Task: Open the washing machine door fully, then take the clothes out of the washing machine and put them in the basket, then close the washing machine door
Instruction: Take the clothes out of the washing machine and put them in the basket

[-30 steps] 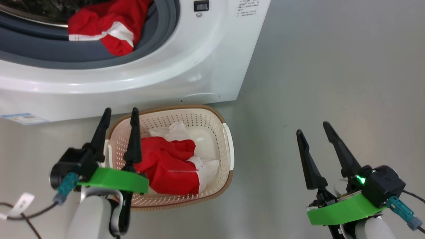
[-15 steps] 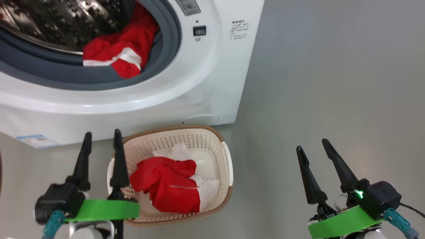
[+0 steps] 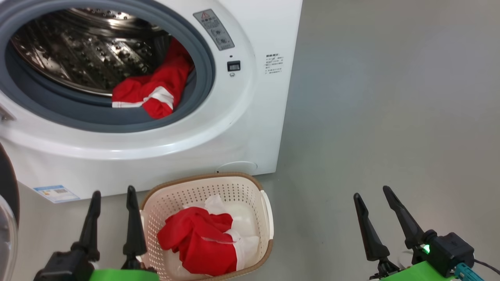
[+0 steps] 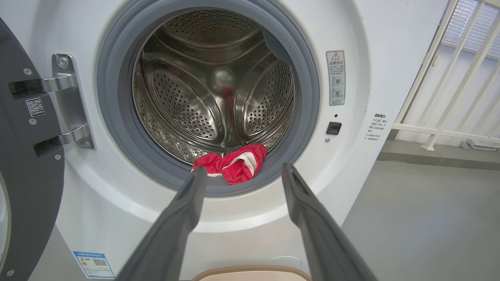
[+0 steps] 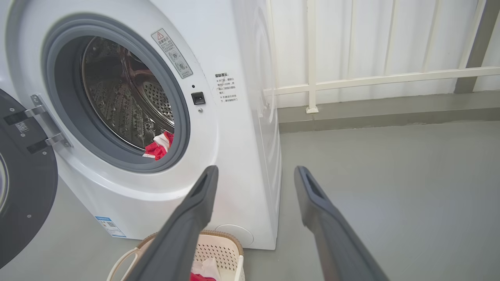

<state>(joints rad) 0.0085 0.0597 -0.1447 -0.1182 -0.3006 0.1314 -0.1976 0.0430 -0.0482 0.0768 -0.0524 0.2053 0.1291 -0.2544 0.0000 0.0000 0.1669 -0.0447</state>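
Well, the emptying looks half done to me: part of the clothes [image 3: 195, 242] lies crumpled in the basket [image 3: 218, 193], while a red garment [image 3: 150, 95] with a white stripe sags over the grey rubber ring [image 3: 78, 121] at about five o'clock of the drum mouth. The washing machine door [image 4: 27, 175] hangs wide at nine o'clock of the opening, hinges bare. The left gripper [image 3: 113, 191] and the right gripper [image 3: 372, 191] both stand spread and empty, the left at nine o'clock of the basket, the right well off at three. Next, I reckon, an arm must reach into the washing machine [image 3: 250, 117] and pinch that limp cloth clear of the dimpled, perforated steel drum [image 4: 183, 97]. The basket is holed cream plastic, rounded, with a brown woven-look rim.
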